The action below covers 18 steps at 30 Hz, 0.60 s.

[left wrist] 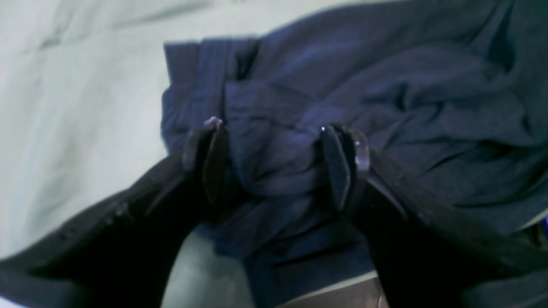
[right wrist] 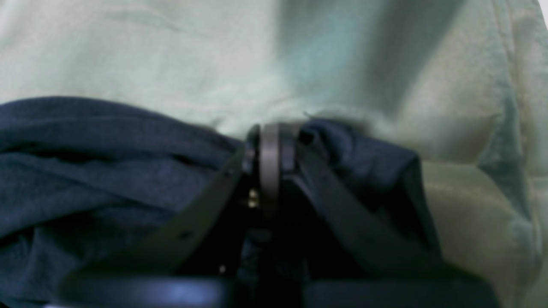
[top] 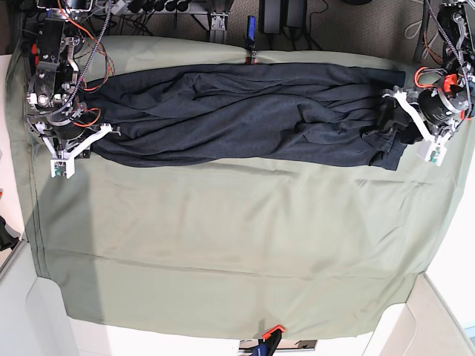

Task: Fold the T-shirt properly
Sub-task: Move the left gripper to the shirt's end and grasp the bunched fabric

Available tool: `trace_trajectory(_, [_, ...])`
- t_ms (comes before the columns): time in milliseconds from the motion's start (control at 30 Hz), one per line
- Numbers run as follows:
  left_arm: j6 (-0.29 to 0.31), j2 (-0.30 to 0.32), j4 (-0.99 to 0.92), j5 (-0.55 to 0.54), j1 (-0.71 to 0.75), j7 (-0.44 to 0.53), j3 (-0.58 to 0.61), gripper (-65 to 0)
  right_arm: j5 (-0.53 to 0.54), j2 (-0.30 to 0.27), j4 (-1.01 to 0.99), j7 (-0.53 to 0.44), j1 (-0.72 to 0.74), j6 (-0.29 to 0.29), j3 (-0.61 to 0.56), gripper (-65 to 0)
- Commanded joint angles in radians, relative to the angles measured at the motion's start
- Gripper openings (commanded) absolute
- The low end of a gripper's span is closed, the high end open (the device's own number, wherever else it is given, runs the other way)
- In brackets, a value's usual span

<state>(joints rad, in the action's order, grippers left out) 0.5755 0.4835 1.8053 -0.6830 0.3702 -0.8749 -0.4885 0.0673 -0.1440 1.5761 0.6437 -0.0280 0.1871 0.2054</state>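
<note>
Your left hand (left wrist: 274, 164) stood spread wide, bunched T-shirt (left wrist: 385, 98) hem below its fingers, your right hand (right wrist: 269, 158) pinched tight on the shirt's other end, garment stretched across the green-clothed tabletop (top: 237, 252).

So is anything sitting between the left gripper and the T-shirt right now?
Nothing visible. The left gripper stands open with bunched T-shirt fabric lying directly below its fingers.

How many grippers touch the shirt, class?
1: the left gripper open above bunched fabric at one end of the shirt; the right gripper shut on the other end.
</note>
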Motion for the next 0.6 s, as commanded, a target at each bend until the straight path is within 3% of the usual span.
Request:
trace_trajectory(0, [-0.016, 0.021, 0.015, -0.013, -0.007, 0.035, -0.039, -26.7, 0.004, -0.008, 0.013, -0.011, 0.008, 0.004, 0.004, -65.0])
trace_trajectory(167, [-0.039, 0.021, -0.021, -0.108, -0.007, 0.07, -0.177, -26.7, 0.004, -0.008, 0.013, -0.011, 0.008, 0.006, 0.004, -65.0])
trace_trajectory(300, [0.012, 0.033, -0.159, -0.139, -0.008, 0.069, -0.187, -26.7, 0.004, -0.008, 0.013, -0.011, 0.008, 0.032, 0.004, -65.0])
trace_trajectory(467, [0.123, 0.052, -0.378, -0.389, -0.019, -0.007, -0.187, -26.7, 0.004, -0.008, 0.013, -0.011, 0.008, 0.031, 0.004, -65.0])
trace_trajectory(567, [0.123, 0.048, -0.465, -0.549, -0.042, -0.074, -0.187, -26.7, 0.004, -0.008, 0.013, -0.01, 0.006, 0.031, 0.004, -65.0])
